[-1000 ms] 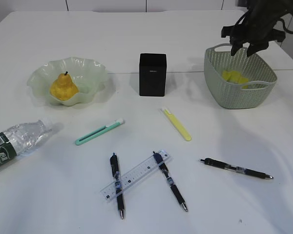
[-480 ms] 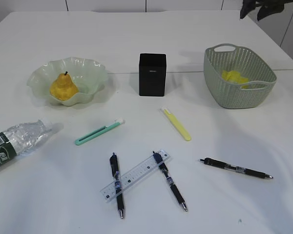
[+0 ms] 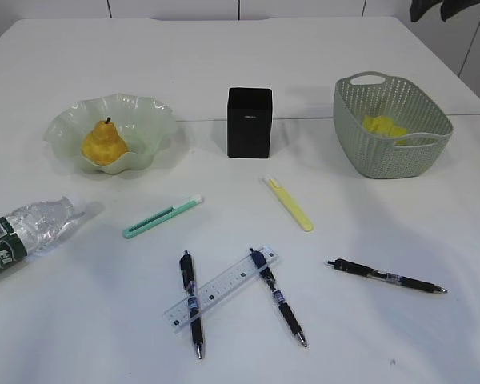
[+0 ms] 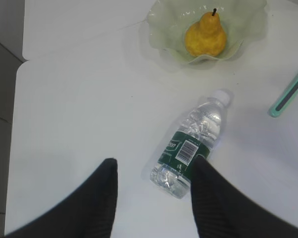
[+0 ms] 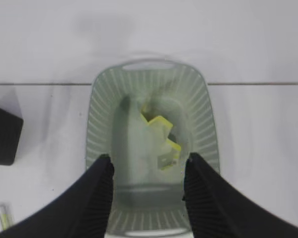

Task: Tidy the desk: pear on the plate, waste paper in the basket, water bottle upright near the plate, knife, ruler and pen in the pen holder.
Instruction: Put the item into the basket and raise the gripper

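Sitting in the wavy green plate (image 3: pixel 136 120) is the yellow pear (image 3: pixel 104 145), on the left side of the white worktop (image 3: pixel 240 64). The black pen holder (image 3: pixel 250 122) is standing in the middle, and the green basket (image 3: pixel 388 144) is sitting on the right with yellow waste paper (image 3: pixel 384 128) lying inside it. The water bottle (image 3: pixel 28 234) is lying on its side near the left edge, well apart from the plate. A green knife (image 3: pixel 162 217) and a yellow knife (image 3: pixel 289 203) are lying in front of the pen holder. Lower down, the clear ruler (image 3: pixel 222 288) is lying across two pens (image 3: pixel 191 304), and one more pen (image 3: pixel 386 276) is lying to the right. The left claw (image 4: pixel 154 178) is hanging open above the bottom end of the bottle, holding nothing. The right claw (image 5: pixel 146 173) is hanging open high over the basket, holding nothing too.
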Robot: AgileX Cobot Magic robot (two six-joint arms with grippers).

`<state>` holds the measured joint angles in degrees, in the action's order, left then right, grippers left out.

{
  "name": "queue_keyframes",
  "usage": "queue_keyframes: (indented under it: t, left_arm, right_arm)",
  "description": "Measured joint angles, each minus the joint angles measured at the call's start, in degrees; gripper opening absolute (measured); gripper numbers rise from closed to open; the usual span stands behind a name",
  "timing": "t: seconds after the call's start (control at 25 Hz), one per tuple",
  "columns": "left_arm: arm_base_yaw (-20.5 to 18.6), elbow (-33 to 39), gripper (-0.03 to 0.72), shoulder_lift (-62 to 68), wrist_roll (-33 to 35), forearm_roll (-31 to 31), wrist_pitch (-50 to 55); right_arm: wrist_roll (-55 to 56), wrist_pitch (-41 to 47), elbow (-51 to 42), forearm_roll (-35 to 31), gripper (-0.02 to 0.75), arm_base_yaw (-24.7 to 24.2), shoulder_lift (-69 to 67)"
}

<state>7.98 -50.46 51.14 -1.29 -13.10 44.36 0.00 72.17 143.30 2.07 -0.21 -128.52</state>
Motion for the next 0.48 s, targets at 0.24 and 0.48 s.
queue_keyframes:
  t: [0.24,0.48]
  left_arm:
    - [0.00,0.00,0.341,0.00,0.00,0.00,0.00]
    - [0.00,0.00,0.341,0.00,0.00,0.00,0.00]
  right_arm:
    - [0.00,0.00,-16.35,2.74,0.356,0.00,8.73]
    - [0.00,0.00,-27.12,6.94,0.356,0.00,16.99]
